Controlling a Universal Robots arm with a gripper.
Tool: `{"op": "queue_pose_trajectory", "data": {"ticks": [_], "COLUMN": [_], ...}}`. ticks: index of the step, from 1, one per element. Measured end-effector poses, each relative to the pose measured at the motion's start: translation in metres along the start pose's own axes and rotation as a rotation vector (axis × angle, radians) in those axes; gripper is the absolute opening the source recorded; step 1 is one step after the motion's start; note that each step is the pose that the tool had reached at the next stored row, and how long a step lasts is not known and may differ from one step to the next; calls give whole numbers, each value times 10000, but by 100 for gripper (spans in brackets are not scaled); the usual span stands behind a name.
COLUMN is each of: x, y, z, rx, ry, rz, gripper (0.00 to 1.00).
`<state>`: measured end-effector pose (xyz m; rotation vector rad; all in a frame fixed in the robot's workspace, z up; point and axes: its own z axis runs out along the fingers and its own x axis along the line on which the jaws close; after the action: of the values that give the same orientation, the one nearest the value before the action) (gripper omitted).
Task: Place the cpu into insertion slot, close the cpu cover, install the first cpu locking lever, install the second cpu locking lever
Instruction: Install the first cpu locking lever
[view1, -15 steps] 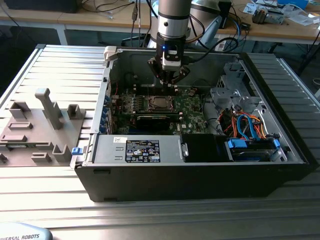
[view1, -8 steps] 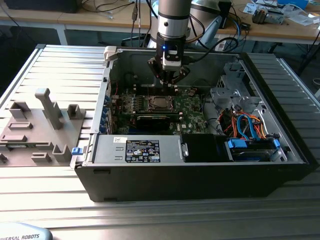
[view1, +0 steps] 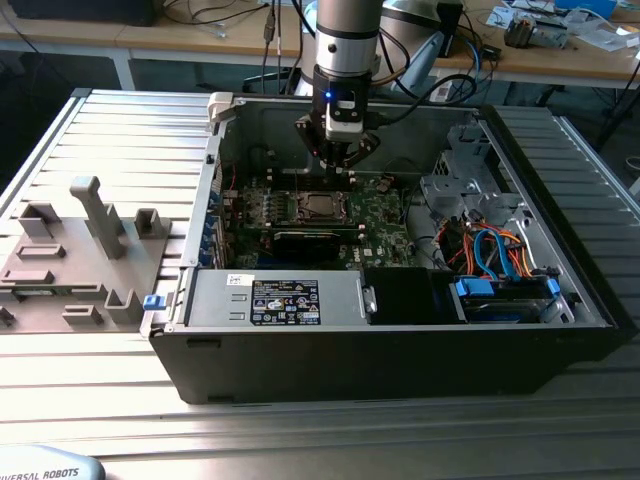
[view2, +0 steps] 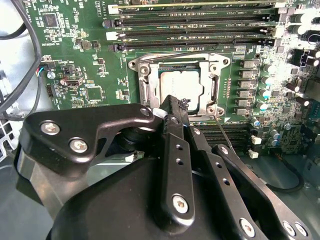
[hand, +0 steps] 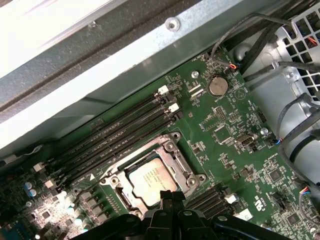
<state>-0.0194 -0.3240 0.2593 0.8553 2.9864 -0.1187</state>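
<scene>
Work surface: ribbed metal bench (view1: 110, 140) carrying an open computer case (view1: 400, 350); grey fixture tray (view1: 70, 260) on the exterior view's left, cluttered desks behind
Nearest items, exterior view: black front wall of the case, then the power supply (view1: 285, 300) and the blue cables (view1: 500, 255) of the drive bay
Motherboard: green board (view1: 380, 215) lying flat in the case floor, memory slots (view2: 195, 32) beyond the socket
Gripper: black linkage gripper (view2: 175, 111) hanging over the socket area on the arm (view1: 347, 40); fingers drawn together to a narrow tip, nothing seen held between them
Tip position: at the near rim of the socket frame in both wrist views; contact with the frame cannot be told
Cpu: silver-topped cpu (hand: 150, 181) seated in the insertion slot (hand: 116, 196), lying square inside it
Cpu cover: silver cpu cover (view2: 146, 85) appears laid down around the chip, its window framing the metal top
Locking levers: a thin wire lever (view2: 175, 54) runs along the near side of the frame in the exterior view; whether it is latched cannot be told
Task standing (judgement): placement done, cover apparently down, lever work in hand
Risk 1: tip sliding off the thin lever wire, caused by narrow contact on round wire
Risk 2: tip scraping nearby board components, caused by sideways travel close to the frame
Risk 3: cover lifting, caused by a lever that misses its hook
</scene>
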Motion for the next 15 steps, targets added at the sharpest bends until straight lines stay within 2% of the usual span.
{"op": "queue_pose_trajectory", "data": {"ticks": [15], "x": [0], "y": [0], "z": [0], "rx": [-6], "ry": [-8], "rz": [-125], "gripper": [11]}}
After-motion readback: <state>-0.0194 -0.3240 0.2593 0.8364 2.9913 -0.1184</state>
